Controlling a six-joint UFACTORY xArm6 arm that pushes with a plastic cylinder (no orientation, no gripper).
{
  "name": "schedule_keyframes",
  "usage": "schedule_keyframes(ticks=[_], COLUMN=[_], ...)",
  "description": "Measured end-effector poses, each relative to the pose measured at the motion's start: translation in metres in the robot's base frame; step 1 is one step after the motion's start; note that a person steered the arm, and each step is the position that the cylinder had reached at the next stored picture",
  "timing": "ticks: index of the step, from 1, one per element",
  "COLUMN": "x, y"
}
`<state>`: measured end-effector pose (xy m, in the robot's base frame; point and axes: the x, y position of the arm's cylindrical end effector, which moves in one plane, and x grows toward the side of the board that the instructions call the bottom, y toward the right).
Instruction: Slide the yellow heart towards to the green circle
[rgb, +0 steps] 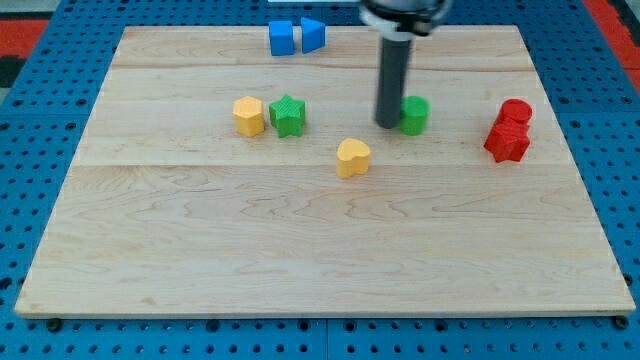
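Yellow heart (352, 157) — small, glossy, lobes toward the view's top — lying near the board's (300, 250) middle, below and left of the green circle (415, 115). My tip (387, 124) down just left of that circle, seemingly touching, hiding its left edge. No claw, only a rod (392, 80) — top cut off. Elsewhere: yellow hexagon (248, 116) beside green star (288, 115), two blue blocks (296, 36), two red blocks (510, 130), shapes unclear.

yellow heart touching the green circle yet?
No, the yellow heart sits apart from the green circle, toward the view's lower left.
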<state>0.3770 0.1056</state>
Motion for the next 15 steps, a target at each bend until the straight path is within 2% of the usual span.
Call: schedule_keyframes(ticks=[1,2,4,5,6,7,8,9,10,11,13,14,15], x=[0.000,0.003,0.131,0.107,0.055,0.040,0.078,0.029,0.001,0.001,0.020,0.038,0.031], y=[0.061,0.005,0.005,-0.059,-0.060,-0.072,-0.127,-0.138,-0.080,-0.040,-0.083,-0.050,-0.017])
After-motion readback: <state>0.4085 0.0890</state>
